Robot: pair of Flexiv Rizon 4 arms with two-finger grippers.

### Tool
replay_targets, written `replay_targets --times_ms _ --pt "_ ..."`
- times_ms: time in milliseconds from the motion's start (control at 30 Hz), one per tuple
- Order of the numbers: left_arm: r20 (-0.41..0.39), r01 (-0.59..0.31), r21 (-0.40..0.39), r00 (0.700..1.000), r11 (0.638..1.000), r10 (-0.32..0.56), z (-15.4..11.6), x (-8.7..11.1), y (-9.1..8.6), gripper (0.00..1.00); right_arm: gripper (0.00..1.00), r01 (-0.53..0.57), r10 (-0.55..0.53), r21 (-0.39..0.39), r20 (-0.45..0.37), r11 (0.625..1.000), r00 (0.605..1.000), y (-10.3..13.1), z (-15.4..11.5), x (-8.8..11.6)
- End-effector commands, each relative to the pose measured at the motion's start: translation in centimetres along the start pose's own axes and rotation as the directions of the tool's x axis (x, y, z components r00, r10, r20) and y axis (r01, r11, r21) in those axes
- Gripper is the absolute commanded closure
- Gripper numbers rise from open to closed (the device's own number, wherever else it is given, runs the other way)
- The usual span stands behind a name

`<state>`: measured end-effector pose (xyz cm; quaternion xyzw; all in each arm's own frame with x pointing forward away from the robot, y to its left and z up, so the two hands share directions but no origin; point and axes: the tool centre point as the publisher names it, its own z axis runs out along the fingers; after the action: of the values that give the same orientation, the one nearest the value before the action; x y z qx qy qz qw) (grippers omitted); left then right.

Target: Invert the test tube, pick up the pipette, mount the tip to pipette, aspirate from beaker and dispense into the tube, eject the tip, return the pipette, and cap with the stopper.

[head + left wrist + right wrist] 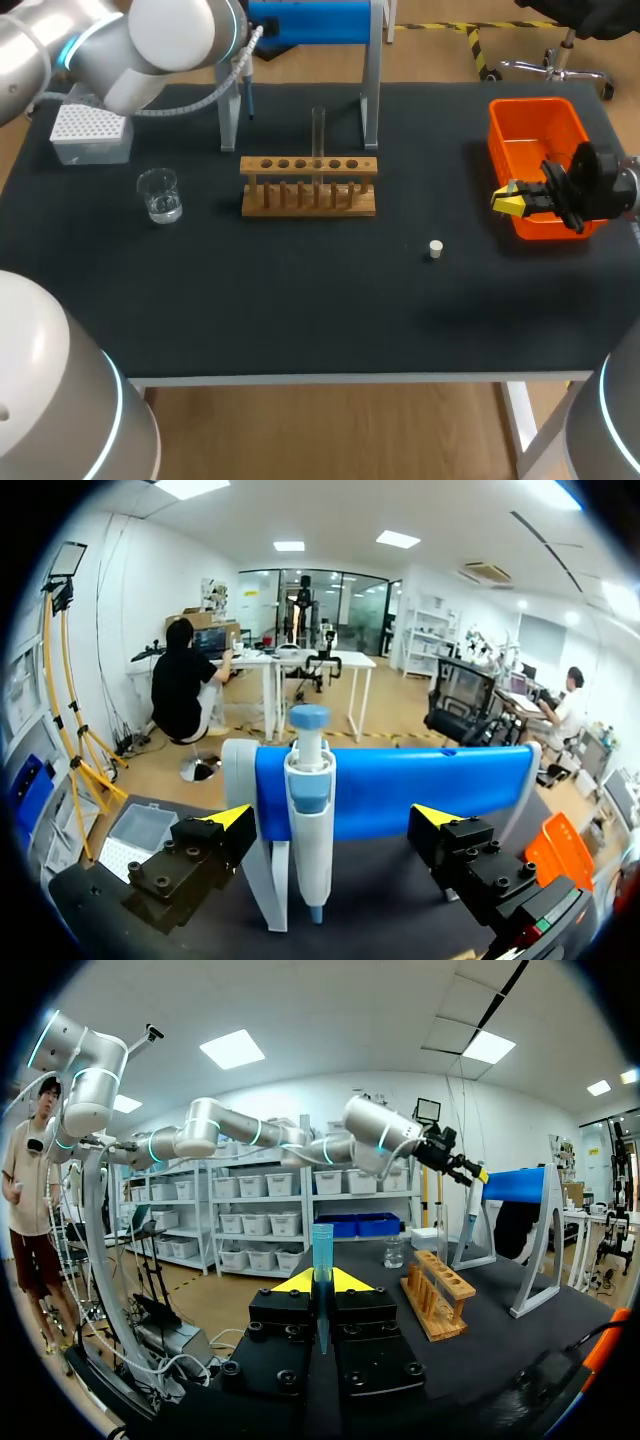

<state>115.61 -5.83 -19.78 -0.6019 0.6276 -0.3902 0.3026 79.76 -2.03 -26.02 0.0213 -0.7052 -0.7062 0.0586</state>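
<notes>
Honestly hard to call how far along this is, but it looks early-ish: the test tube [318, 130] stands upright in the wooden rack [308, 198], and the pipette [309, 780] hangs in its blue stand [430, 790] with no tip on its nose. The left gripper [335, 815] sits right in front of it, jaws wide open either side, touching nothing. The right gripper [322, 1282] is over by the orange bin [530, 130], jaws closed on a see-through blue tip [321, 1250]. The stopper [435, 249] lies loose on the desk [300, 300], so capping is definitely left; whether the tube has liquid in it can't be made out. Count-wise: one tube, one rack, one pipette, one beaker [160, 195] with a bit of clear liquid, one white tip box [90, 130], one stopper, one bin, one held tip
</notes>
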Motion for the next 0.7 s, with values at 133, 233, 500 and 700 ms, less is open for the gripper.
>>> replay_targets --times_ms 133,233,500,700 --pt "-0.003 -0.001 -0.005 1.0 1.0 0.001 0.57 0.28 -0.13 0.0 1.0 0.0 0.0 0.001 0.0 1.0 1.0 -0.01 -0.04 0.03" --pt "-0.003 -0.002 -0.005 1.0 1.0 0.002 0.61 0.3 -0.14 0.14 1.0 0.0 0.0 0.001 0.0 1.0 1.0 -0.01 -0.04 0.03" --pt "0.007 -0.001 -0.009 1.0 1.0 0.001 0.73 0.12 -0.04 0.25 1.0 0.0 0.0 0.001 0.0 1.0 1.0 -0.01 -0.04 0.03" --pt "0.015 0.004 -0.012 1.0 1.0 -0.004 0.91 -0.04 0.09 0.34 1.0 0.0 0.0 0.001 0.0 1.0 1.0 -0.01 -0.04 0.03"
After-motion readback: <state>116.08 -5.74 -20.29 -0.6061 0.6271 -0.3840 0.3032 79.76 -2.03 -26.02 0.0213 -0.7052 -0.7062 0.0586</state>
